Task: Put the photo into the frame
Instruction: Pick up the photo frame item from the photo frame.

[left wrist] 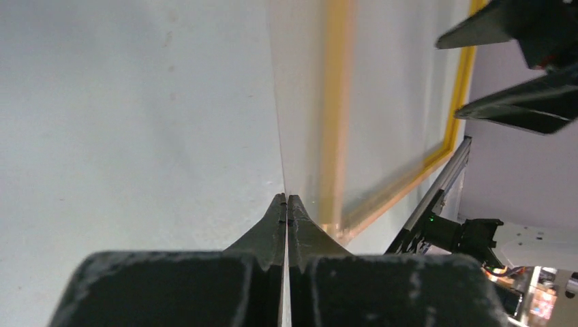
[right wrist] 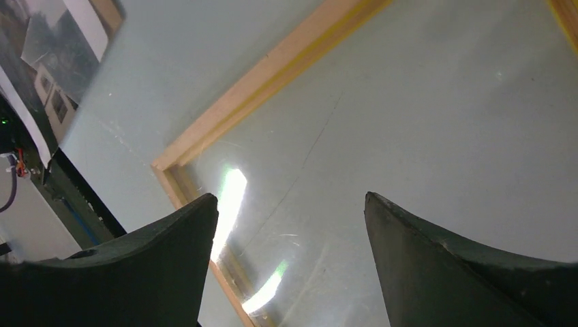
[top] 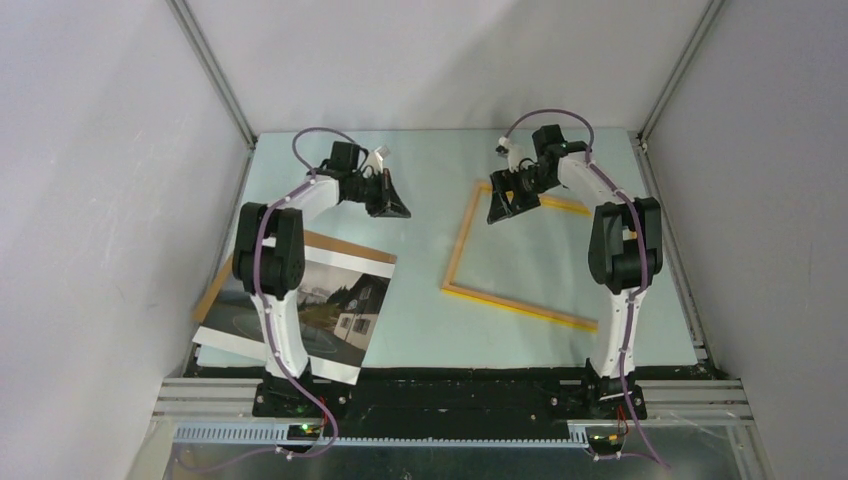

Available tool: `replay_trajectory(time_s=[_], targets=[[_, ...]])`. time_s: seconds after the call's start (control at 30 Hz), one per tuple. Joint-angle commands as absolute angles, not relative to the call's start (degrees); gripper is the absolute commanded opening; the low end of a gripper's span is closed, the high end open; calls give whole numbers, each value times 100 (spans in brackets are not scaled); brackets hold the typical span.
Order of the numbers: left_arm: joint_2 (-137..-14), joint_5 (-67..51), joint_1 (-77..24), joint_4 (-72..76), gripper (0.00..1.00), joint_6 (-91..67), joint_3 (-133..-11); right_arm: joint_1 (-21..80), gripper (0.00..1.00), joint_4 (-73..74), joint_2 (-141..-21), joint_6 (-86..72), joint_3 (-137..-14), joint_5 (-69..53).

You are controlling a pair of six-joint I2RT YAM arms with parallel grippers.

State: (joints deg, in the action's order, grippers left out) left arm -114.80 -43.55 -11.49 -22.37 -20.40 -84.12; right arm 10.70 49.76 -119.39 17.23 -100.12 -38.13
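Photo (top: 340, 300): at 7 o'clock on the table, by the near edge. It lies flat and skewed on a brown board, with the left arm crossing above it, and is not yet in the frame.
Board (top: 345, 246): under the photo, its far edge showing.
Frame (top: 520, 307): from centre out to 4 o'clock, flat and empty. Glare betrays a clear pane. It is well apart from the photo.
Left claw (top: 392, 205): at 11 o'clock, fingers pressed together with nothing between them, above bare table.
Right claw (top: 505, 208): at 1 o'clock, jaws wide with nothing in them, over the frame's far-left corner.
Risk: the photo looks thin and lies flat, so pinching its edge could crease it or drag the board along. A drooping sheet may catch the rim, and a nudge may slide the frame.
Surface: table (top: 420, 300), pale blue-green and smooth.
Room: plain grey walls (top: 430, 60) on three sides, with metal rails (top: 215, 70) in the corners.
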Motion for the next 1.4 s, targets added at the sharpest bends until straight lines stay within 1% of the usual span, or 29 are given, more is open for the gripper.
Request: replay_trajectory(time_s=[0.0,0.1,0.17,0.2,0.23,0.27,0.3,0.37,0.43,0.5,0.63,0.87,1.17,1.27,1.33,1.37], targets=[[-11820,-4301,-1127,-2273,0,-1860,-8521,1201,82,4667,-12102,1666,-9920,-3586],[-12016,-4309,-1126,-2233,3,-1841,-8556,1228,81,4621,-12253,1591,-9903,-3539],[-12136,-4336,-1126,-2220,9,-1860,-8597,1244,81,4588,-12319,1522,-9878,-3497],[-12212,-4356,-1126,-2209,14,-1889,-8631,1260,80,4583,-12338,1508,-9869,-3478],[-12250,-4403,-1121,-2202,17,-1907,-8653,1259,80,4574,-12370,1498,-9841,-3470],[-12317,-4447,-1123,-2191,25,-1938,-8691,1257,80,4572,-12377,1500,-9829,-3456],[-12351,-4474,-1123,-2178,29,-1953,-8705,1261,80,4564,-12382,1496,-9801,-3446],[-12455,-4540,-1117,-2152,43,-1986,-8761,1264,80,4552,-12373,1501,-9768,-3431],[-12515,-4604,-1117,-2132,50,-2018,-8803,1258,79,4541,-12355,1503,-9740,-3438],[-12565,-4661,-1119,-2103,55,-2054,-8836,1264,79,4525,-12341,1507,-9698,-3437],[-12658,-4736,-1116,-2072,62,-2063,-8918,1265,79,4507,-12340,1488,-9649,-3446],[-12879,-5163,-1159,-2056,68,-2104,-9136,1264,79,4500,-12269,1447,-9673,-3486],[-13045,-5734,-1341,-1906,68,-2144,-9253,1265,79,4531,-12189,1396,-9733,-3533],[-13160,-5860,-1364,-1794,65,-2299,-9286,1265,79,4531,-12146,1392,-9720,-3533],[-13223,-5926,-1376,-1682,61,-2437,-9297,1252,79,4539,-12108,1394,-9709,-3515],[-13240,-5964,-1373,-1645,56,-2547,-9294,1238,78,4541,-12075,1400,-9706,-3504]])
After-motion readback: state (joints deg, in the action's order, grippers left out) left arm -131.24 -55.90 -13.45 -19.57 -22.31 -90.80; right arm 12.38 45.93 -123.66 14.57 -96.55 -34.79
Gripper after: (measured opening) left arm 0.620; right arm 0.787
